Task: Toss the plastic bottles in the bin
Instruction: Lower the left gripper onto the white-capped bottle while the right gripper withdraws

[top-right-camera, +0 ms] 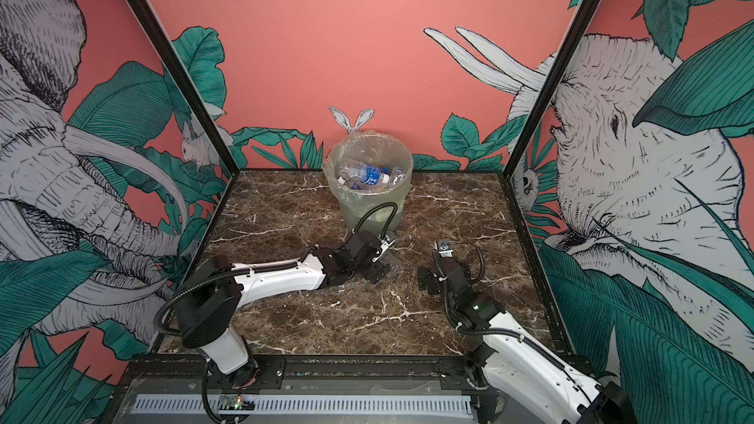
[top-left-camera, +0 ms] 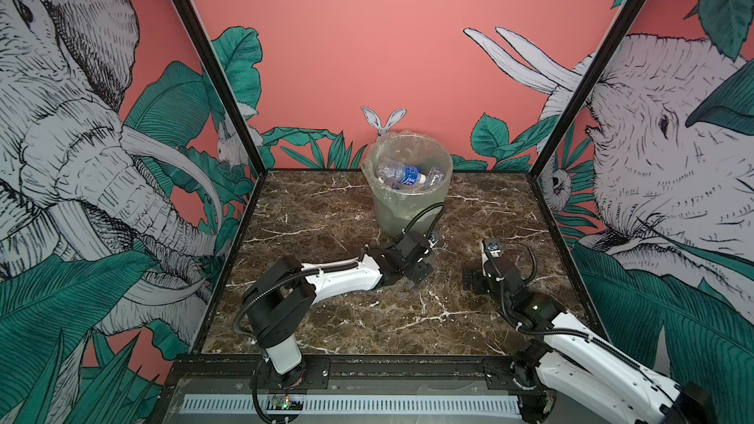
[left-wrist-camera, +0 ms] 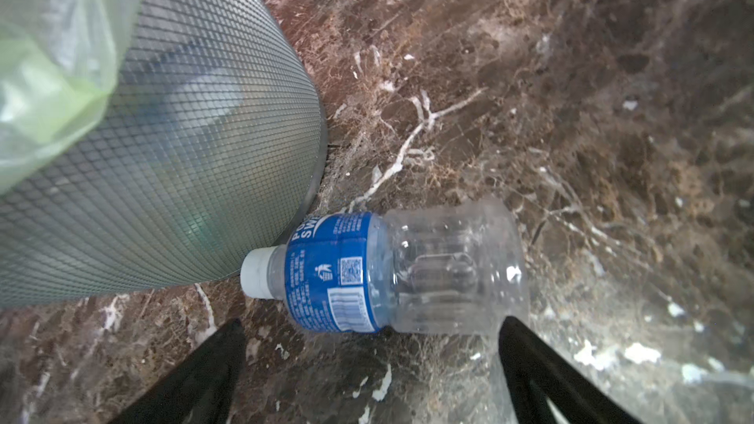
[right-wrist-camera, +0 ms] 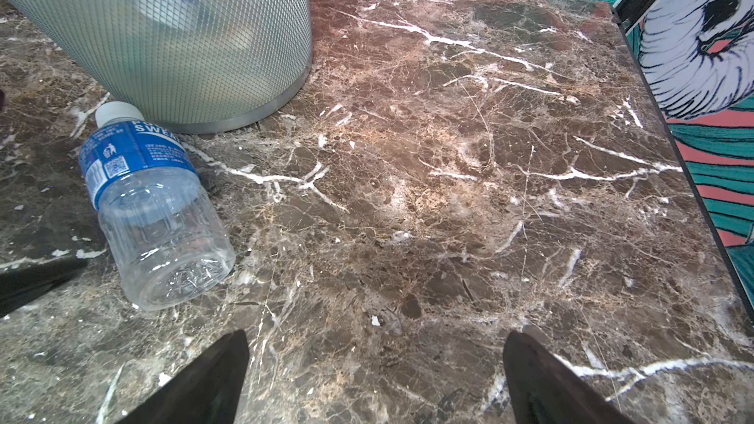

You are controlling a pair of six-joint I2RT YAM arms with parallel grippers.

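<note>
One bottle (left-wrist-camera: 383, 275) lies sideways on the marble table (right-wrist-camera: 449, 197), cap just beside the bin (top-left-camera: 387, 214), at its five o'clock. My left gripper (left-wrist-camera: 371, 322) hangs over it, fingers spread, holding nothing. My right gripper (right-wrist-camera: 377, 334), at the left's three o'clock, is spread and empty. Several bottles (top-left-camera: 402, 175) lie in the bin.

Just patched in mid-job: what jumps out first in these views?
The bin at the back centre of the table, already holding several plastic bottles. Then one blue-labelled bottle lying on the table at the bin's foot, cap toward it, just ahead of the open left hand. The right hand is open over bare table.
</note>
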